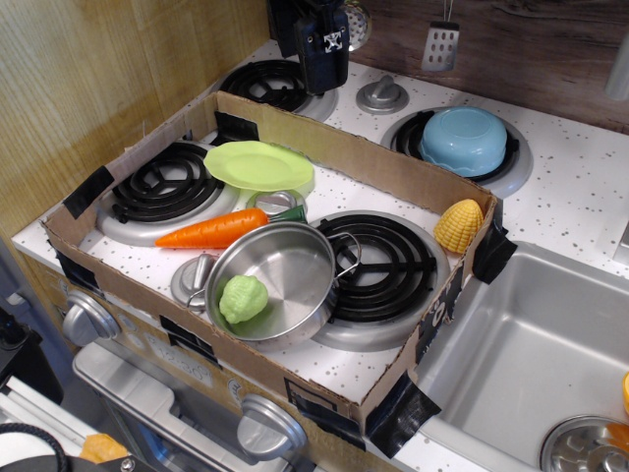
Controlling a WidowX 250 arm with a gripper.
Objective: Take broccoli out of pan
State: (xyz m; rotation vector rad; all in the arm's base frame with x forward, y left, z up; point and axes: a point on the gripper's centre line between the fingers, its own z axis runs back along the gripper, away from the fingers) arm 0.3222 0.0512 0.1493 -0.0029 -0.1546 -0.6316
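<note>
The broccoli [242, 298], a small pale green lumpy toy, lies inside the pan [295, 264] against its near-left wall. The pan is a shiny steel pot with wire loop handles, tilted a little, resting at the front of the stove between the two front burners. My gripper [322, 59] is a dark block at the top of the view, high above the back left burner and far from the pan. Its fingers are not clearly visible, so I cannot tell whether it is open or shut.
A cardboard wall [344, 147] frames the stove. An orange carrot [211, 230], a lime-green plate [257, 164] and a stove knob [277, 203] lie behind the pan. Yellow corn [458, 225] sits at the right corner. A blue bowl [464, 140] is on the back right burner. A sink [531, 354] is at the right.
</note>
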